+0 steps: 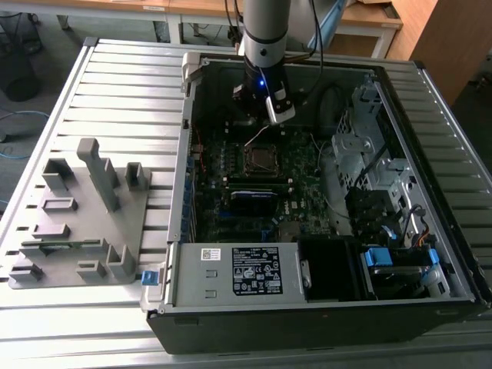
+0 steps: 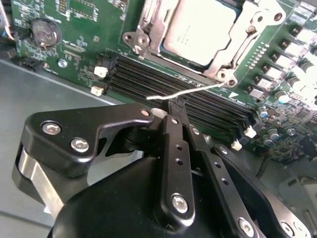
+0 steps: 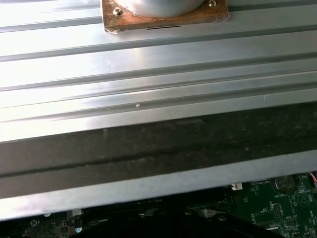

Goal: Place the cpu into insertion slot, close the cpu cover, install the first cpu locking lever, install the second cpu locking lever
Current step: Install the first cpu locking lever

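1. Cpu [image 2: 198, 27]: seated in the insertion slot [image 1: 260, 160] on the green board, cpu cover [image 2: 153, 25] framing it.
2. Claw [image 2: 177, 105]: clenched on a thin wire locking lever [image 2: 185, 91], just beside the socket.
3. Risk: lever could slip free, or scrape the memory slots [image 2: 163, 79].
4. Second wrist view gives the grip; exterior view gives the computer case [image 1: 430, 192] on the slatted table [image 1: 123, 84].

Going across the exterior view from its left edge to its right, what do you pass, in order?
Grey fixture tray → labelled power supply → CPU socket with its cover → silver drive cage → blue-tabbed bay.
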Controlling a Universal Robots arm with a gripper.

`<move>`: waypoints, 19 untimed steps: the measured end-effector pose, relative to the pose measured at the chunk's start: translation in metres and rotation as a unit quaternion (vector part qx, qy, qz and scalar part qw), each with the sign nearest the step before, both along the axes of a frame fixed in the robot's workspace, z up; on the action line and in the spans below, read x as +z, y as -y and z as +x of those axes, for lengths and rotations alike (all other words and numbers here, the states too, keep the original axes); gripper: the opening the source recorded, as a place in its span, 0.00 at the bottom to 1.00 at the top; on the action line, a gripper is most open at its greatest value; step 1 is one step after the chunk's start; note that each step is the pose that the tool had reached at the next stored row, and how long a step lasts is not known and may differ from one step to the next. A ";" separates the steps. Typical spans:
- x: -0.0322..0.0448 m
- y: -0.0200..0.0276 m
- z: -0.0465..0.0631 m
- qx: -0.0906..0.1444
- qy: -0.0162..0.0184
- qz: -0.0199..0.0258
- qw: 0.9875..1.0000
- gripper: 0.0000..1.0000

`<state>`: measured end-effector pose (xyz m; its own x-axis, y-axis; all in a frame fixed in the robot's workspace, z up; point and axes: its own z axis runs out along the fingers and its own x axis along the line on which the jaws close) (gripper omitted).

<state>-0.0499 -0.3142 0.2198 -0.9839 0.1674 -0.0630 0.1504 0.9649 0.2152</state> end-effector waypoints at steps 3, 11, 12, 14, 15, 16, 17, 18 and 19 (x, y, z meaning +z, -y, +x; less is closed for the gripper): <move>-0.0004 -0.0001 -0.004 0.000 0.001 0.000 1.000 0.11; 0.0023 0.0001 -0.006 0.000 0.001 0.000 1.000 0.11; 0.0027 0.0004 -0.006 0.000 0.001 -0.001 1.000 0.11; 0.0035 0.0021 -0.006 0.000 0.001 -0.001 1.000 0.11; 0.0035 0.0029 -0.006 0.000 0.001 -0.001 1.000 0.11; 0.0035 0.0038 -0.006 0.000 0.001 -0.001 1.000 0.11; 0.0035 0.0048 -0.006 0.000 0.001 -0.001 1.000 0.11; 0.0035 0.0059 -0.006 0.000 0.001 -0.001 1.000 0.11; 0.0035 0.0068 -0.006 0.000 0.001 -0.001 1.000 0.11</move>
